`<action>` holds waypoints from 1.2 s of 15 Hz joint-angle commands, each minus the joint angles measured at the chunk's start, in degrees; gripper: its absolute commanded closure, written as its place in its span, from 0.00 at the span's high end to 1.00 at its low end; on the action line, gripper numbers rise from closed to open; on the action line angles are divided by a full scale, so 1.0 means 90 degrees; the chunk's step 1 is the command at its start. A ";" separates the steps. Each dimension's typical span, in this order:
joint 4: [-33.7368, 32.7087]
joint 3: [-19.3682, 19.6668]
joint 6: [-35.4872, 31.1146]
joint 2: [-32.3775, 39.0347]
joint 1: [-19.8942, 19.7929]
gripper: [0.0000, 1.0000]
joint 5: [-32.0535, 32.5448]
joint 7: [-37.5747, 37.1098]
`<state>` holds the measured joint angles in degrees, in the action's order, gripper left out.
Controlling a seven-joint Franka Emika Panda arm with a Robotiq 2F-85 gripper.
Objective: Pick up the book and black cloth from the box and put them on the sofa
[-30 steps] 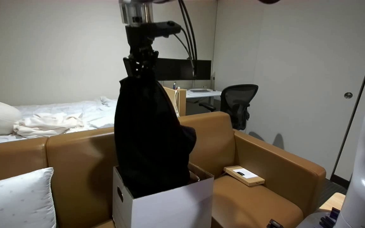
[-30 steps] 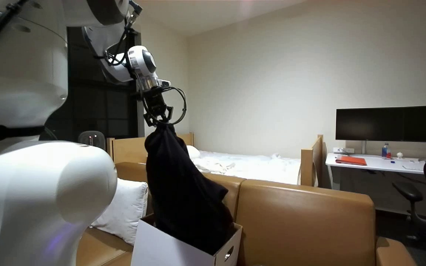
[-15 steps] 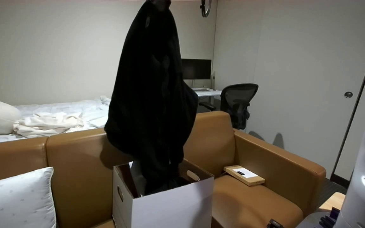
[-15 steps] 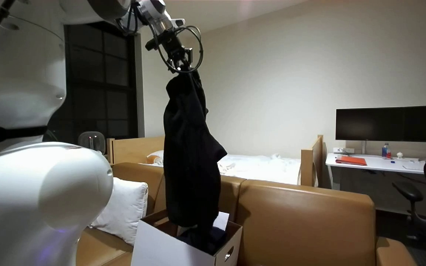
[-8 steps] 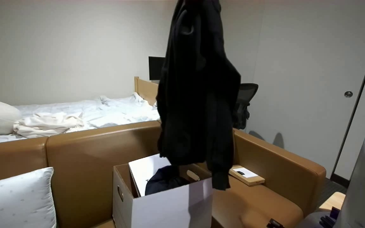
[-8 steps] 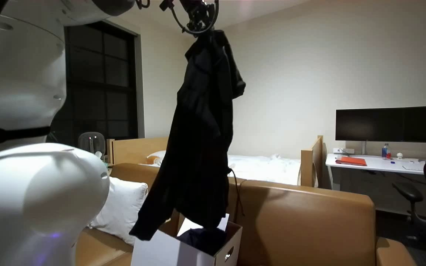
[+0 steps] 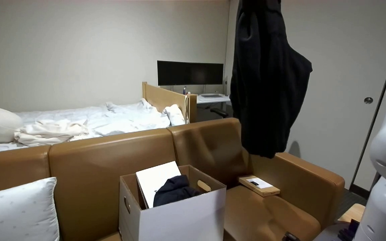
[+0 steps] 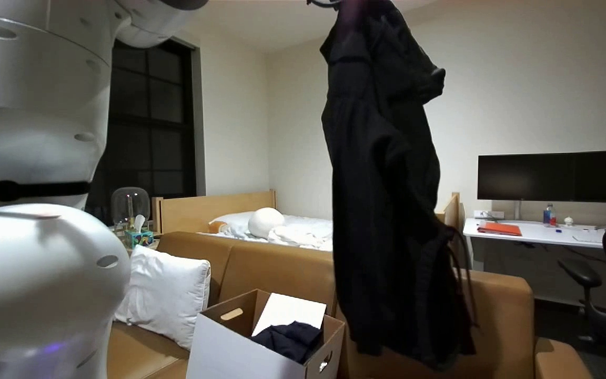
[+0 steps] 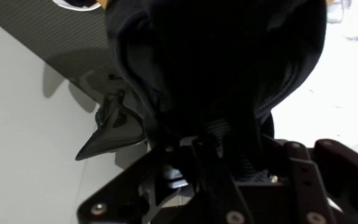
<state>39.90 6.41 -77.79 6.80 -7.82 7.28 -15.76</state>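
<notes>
My gripper [image 9: 231, 152] is shut on a black cloth [image 9: 210, 62], which looks like a garment with a drawstring. The cloth hangs in the air over the sofa seat [image 7: 260, 217], right of the box in both exterior views [image 7: 268, 87] [image 8: 382, 184]. The gripper itself is above the frame in an exterior view. The white cardboard box [image 7: 183, 217] stands on the sofa, open at the top. A white book or flat box [image 7: 157, 177] leans inside it, also seen in an exterior view [image 8: 290, 310]. A dark navy cloth [image 7: 176, 189] lies against it.
A thin tan box [image 7: 258, 185] with a white label lies on the seat by the sofa's armrest [image 7: 300, 170]. A white pillow [image 7: 18, 211] rests at the other end. A bed [image 7: 119, 113] stands behind the sofa back [image 8: 492, 316].
The black cloth has been lifted fully out of the box and carried to the right in both exterior views. The white book and the navy cloth in the box are now uncovered.
</notes>
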 commanded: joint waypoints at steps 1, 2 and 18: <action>-0.0741 -0.0249 -0.0110 0.0676 -0.1173 0.06 -0.1793 0.0169; -0.0861 -0.0216 -0.0092 0.0865 -0.1408 0.06 -0.2346 0.0144; -0.2031 -0.1240 -0.0980 0.2195 -0.2703 1.00 -0.6146 0.0358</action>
<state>21.01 -6.85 -78.36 27.49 -34.20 -51.31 -14.35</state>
